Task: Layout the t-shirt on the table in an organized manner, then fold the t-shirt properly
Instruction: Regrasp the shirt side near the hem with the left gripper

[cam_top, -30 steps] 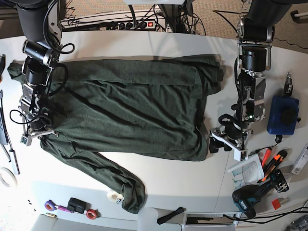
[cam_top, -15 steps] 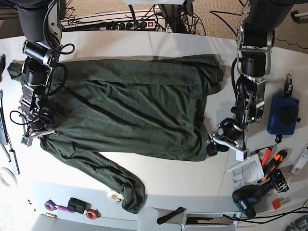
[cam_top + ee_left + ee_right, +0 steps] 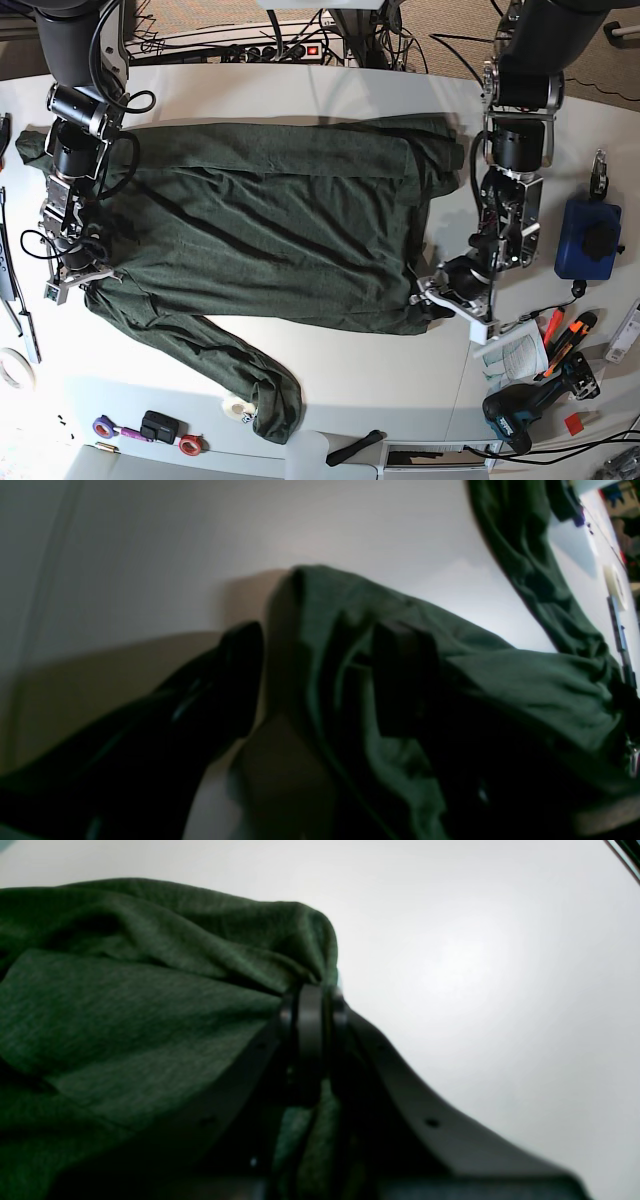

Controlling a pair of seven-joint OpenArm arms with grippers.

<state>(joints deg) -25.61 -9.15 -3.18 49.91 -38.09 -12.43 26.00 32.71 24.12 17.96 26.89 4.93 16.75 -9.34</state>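
T-shirt [image 3: 270, 230] lies spread across center of white tabletop [image 3: 300, 95]. Right end effector [image 3: 75, 272], frame left, clamps its edge; left end effector [image 3: 440, 298], lower right, stands half open at hem corner.

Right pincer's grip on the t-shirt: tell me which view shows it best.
The right wrist view. There the right pincer is seen close up, shut on a bunched fold of the t-shirt. The base view shows it small, at the shirt's edge. The left wrist view shows only the other arm's end of the shirt.

Base looks straight down; wrist views skim the t-shirt [image 3: 270, 230] closely.
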